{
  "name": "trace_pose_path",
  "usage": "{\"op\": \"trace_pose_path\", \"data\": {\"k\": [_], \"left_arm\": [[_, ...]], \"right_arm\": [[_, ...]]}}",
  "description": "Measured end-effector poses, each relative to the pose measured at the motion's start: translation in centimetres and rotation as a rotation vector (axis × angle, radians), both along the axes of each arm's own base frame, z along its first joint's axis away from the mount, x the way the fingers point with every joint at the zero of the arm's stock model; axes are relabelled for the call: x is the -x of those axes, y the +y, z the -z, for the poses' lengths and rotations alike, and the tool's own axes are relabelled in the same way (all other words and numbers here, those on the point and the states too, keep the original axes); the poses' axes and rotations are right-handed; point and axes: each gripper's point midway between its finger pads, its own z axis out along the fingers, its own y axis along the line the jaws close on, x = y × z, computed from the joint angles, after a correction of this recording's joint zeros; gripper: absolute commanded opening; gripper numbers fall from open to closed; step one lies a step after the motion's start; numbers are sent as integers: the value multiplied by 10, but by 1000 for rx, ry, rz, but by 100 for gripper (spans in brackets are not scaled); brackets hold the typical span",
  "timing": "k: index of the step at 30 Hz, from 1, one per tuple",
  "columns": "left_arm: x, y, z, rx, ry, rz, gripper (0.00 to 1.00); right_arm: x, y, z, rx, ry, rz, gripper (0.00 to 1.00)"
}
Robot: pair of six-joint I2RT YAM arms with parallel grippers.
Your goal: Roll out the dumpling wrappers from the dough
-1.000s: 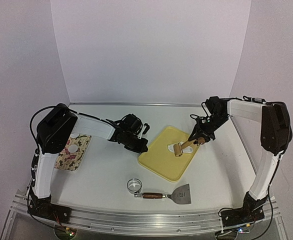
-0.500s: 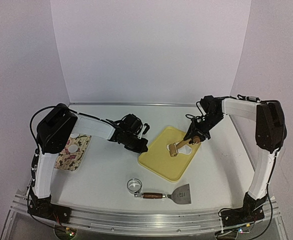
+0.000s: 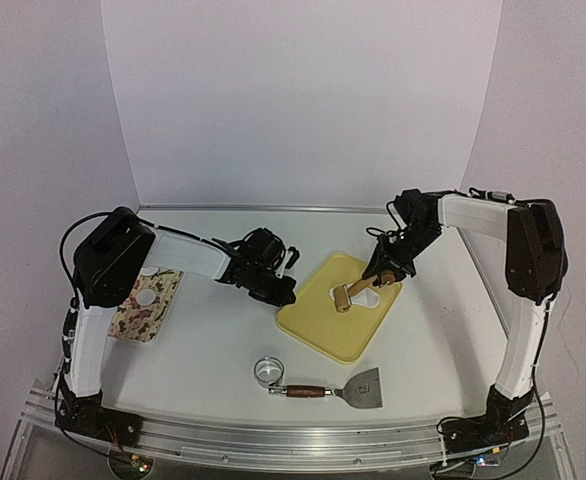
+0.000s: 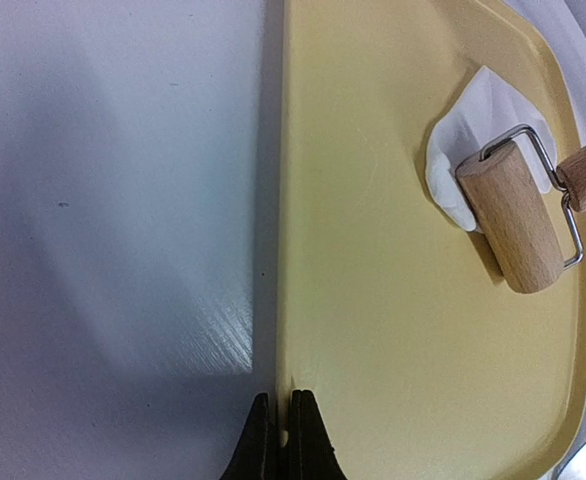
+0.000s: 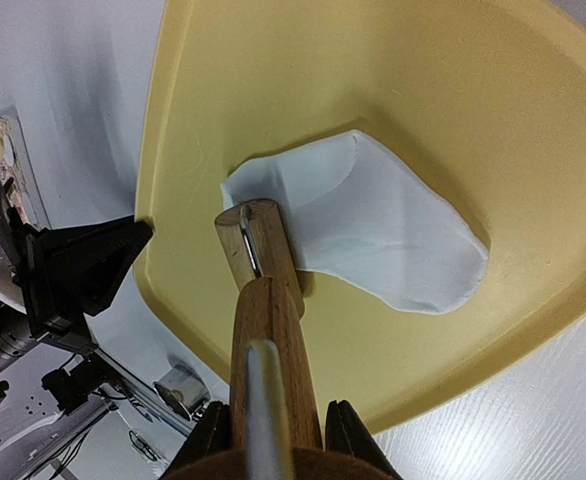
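Evidently the left tool (image 4: 278, 440) grips the 9 o'clock edge of the yellow tray (image 4: 373, 330), seemingly to steady it. The right tool (image 5: 278, 440) clamps the handle of the roller (image 5: 258, 245), which rests on the dough (image 5: 393, 240) in the tray. I count 1 tray, 1 roller, 1 dough sheet, 1 ring cutter (image 3: 268, 370) and 1 scraper (image 3: 363, 388).

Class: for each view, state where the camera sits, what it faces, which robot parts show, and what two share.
Top external: above, behind the robot, facing the table; both arms show.
Left wrist: facing the yellow tray's rim; left gripper holding it shows.
Right wrist: facing dough; right gripper holding the roller shows.
Shared: both wrist views show roller on dough.
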Motion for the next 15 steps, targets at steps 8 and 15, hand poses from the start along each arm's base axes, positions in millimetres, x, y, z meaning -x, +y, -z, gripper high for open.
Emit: {"op": "trace_pose_path", "data": {"k": [8,15], "left_arm": [[0,0,0,0,0,0,0],[0,0,0,-3,1,-6,0]], "right_arm": [[-4,11,0,1,-5,-10,0],[-4,18,-4,11,-17,-9,0]]}}
